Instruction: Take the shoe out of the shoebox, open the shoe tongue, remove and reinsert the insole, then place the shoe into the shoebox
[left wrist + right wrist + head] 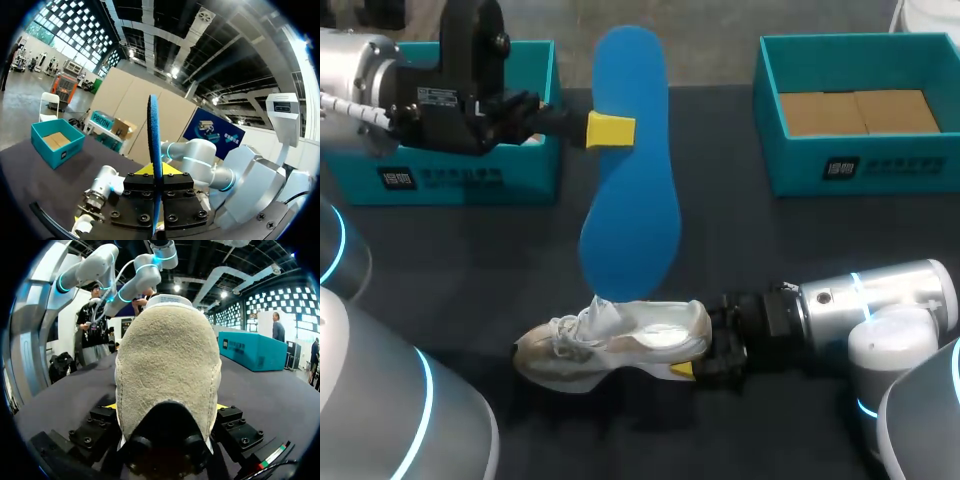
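Observation:
A long blue insole [631, 190] hangs upright over the middle of the table, its lower end just above the shoe's opening. My left gripper [610, 130] is shut on the insole's edge near its upper end. In the left wrist view the insole [153, 135] shows edge-on between the closed fingers of the left gripper [154, 172]. The white shoe [615, 342] lies on the dark table, toe pointing left. My right gripper [703, 352] is shut on its heel. The right wrist view shows the beige heel [167, 370] filling the gap between the wide-set fingers.
A teal shoebox [470, 178] stands at the back left, partly behind my left arm. A second teal box [860, 165] with brown cardboard inside stands at the back right; the left wrist view shows this box [55, 142] too.

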Robot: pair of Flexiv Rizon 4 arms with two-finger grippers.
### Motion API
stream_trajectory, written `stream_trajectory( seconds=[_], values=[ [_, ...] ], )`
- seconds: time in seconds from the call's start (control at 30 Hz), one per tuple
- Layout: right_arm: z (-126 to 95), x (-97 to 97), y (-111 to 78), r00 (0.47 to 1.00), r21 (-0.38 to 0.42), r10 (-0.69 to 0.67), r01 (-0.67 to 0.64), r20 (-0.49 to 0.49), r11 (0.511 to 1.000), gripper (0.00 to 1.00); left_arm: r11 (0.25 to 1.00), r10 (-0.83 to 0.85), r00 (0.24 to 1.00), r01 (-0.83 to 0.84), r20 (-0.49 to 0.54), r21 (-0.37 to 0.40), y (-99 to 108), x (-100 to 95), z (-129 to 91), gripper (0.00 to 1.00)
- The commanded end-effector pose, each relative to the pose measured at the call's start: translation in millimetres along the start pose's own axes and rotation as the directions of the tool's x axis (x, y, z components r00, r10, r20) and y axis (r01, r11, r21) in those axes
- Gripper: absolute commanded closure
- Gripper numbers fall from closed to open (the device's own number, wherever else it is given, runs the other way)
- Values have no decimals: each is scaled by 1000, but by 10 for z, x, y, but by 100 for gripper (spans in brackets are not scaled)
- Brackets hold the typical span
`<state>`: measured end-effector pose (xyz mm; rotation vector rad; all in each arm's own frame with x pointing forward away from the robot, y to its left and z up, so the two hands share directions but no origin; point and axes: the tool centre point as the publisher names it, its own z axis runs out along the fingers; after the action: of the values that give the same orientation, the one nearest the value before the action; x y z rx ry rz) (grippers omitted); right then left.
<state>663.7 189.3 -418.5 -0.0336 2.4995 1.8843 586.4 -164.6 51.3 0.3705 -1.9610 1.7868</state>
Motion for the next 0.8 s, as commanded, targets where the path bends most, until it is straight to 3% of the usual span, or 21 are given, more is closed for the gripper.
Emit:
stream_trajectory(
  seconds=[0.03, 0.8],
  values=[
    [8, 5, 13, 1000, 7, 1, -1, -1, 1000, 100, 1000, -1, 1000, 1, -1, -8, -19, -3, -16, 100],
    [8, 5, 13, 1000, 7, 1, -1, -1, 1000, 100, 1000, 11, 1000, -11, 9, 12, 51, 185, -89, 100]
  ],
)
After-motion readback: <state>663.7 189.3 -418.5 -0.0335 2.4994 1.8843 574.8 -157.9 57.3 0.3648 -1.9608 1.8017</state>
